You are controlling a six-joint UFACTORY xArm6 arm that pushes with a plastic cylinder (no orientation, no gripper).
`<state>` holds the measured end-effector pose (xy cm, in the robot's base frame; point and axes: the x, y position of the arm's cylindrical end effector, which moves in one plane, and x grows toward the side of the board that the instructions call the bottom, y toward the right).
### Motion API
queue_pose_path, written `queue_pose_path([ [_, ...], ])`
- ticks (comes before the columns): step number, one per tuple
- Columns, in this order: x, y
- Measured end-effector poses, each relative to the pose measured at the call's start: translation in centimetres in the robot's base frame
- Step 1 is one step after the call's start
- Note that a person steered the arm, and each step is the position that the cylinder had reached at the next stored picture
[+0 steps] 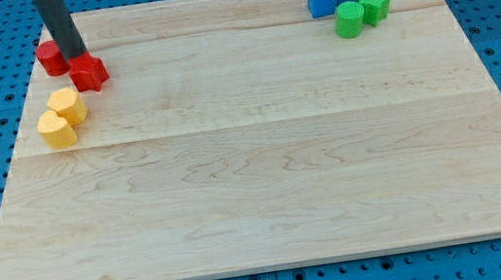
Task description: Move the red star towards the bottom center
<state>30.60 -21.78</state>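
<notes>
Tip (79, 56) bare, no claw to spread or pinch, touching red star (90, 73) just below-right of it. Risk: off-centre shove spinning star aside into yellow blocks (63, 117) below; red cylinder (49, 57) left of tip liable to drag.

Dark rod enters from the view's top left edge, leaning slightly, lower end toward the view's right. My tip (80, 57) sits low at the upper left.

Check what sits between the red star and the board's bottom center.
Nothing: in the camera view, bare wood runs from the red star to the board's bottom center. My tip touches the star's top edge.
</notes>
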Motion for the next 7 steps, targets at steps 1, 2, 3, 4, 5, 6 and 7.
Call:
queue_pose_path([
  [1, 5.1, 0.2],
  [2, 9.4, 0.8],
  [3, 11.5, 3.5],
  [4, 14.5, 5.3],
  [5, 15.8, 10.4],
  [6, 6.2, 11.8],
  [7, 2.1, 5.9],
])
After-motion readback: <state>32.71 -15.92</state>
